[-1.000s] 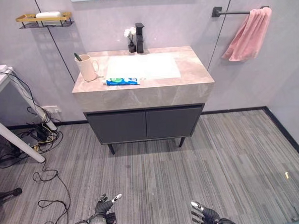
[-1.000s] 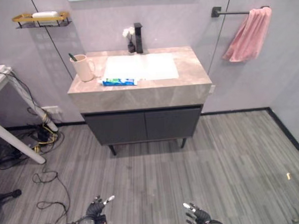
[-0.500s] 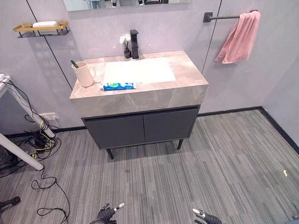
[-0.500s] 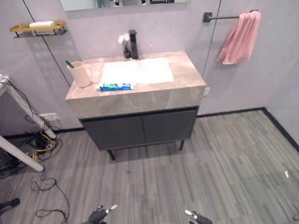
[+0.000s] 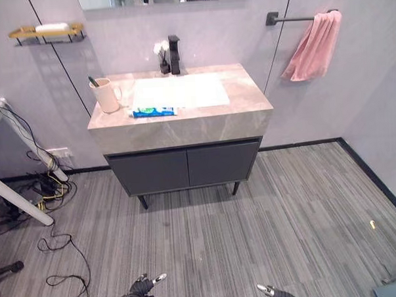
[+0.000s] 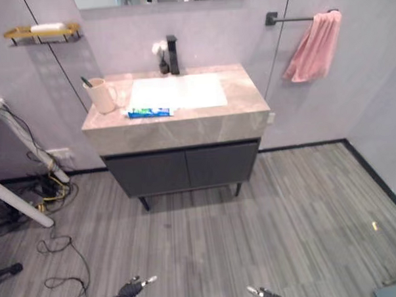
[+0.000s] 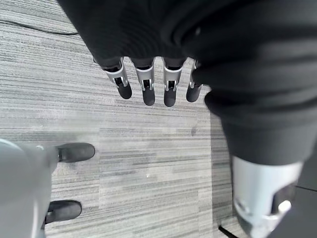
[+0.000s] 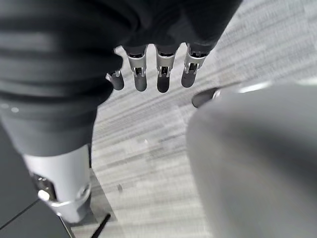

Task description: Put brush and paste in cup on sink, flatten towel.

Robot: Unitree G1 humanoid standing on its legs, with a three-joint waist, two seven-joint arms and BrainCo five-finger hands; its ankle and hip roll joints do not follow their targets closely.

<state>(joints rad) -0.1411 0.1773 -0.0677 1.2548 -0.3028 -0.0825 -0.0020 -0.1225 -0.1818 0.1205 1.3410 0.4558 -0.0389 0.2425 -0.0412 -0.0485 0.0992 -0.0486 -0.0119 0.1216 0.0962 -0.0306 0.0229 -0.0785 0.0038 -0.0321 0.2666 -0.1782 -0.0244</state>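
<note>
Floor (image 5: 208,240) of grey striped planks stretches wide between the robot and the sink counter (image 5: 184,126), which stands against the back wall. The left hand (image 5: 142,286) and right hand (image 5: 273,292) hang low at the near edge of the head views, well apart from the counter, each with fingers straight and relaxed, holding nothing. The cup (image 5: 104,95) stands near the counter's left edge with a brush (image 5: 92,81) in it. The paste (image 5: 153,111) lies flat just beside the front left corner of the white basin (image 5: 180,91). A pink towel (image 5: 312,45) hangs bunched at the right end of a dark wall bar (image 5: 289,19). A white table leg (image 5: 19,201) slants at the far left.
</note>
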